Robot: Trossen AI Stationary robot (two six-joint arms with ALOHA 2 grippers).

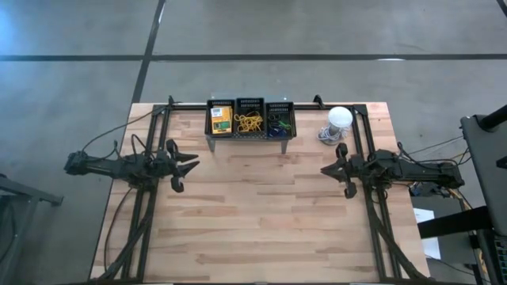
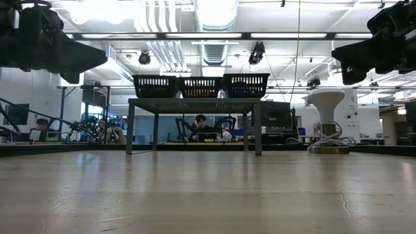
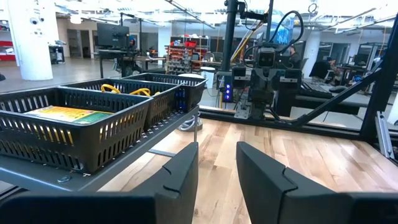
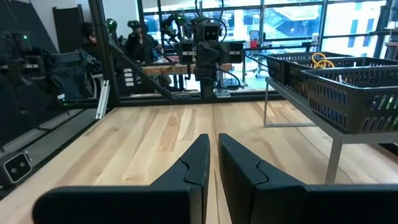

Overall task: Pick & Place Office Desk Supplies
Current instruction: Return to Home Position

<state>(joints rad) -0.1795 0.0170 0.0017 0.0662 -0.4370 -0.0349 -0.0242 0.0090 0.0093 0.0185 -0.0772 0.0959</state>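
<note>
Office desk supplies in 3 baskets, upper centre | my left gripper fingers apart, right gripper nearly together | I hold both level, still.

Grey metal shelf stands at the 12 o'clock edge of the wooden counter, with a white bulb-like object near its 3 o'clock side. A person sits in the room beyond.

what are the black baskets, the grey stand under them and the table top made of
Black baskets: probably moulded plastic, matte, with even slotted mesh walls. Grey stand: likely painted metal, judging by its thin straight legs and flat edge. Table top: wood, pale glued strips with visible grain, slight sheen.
</note>
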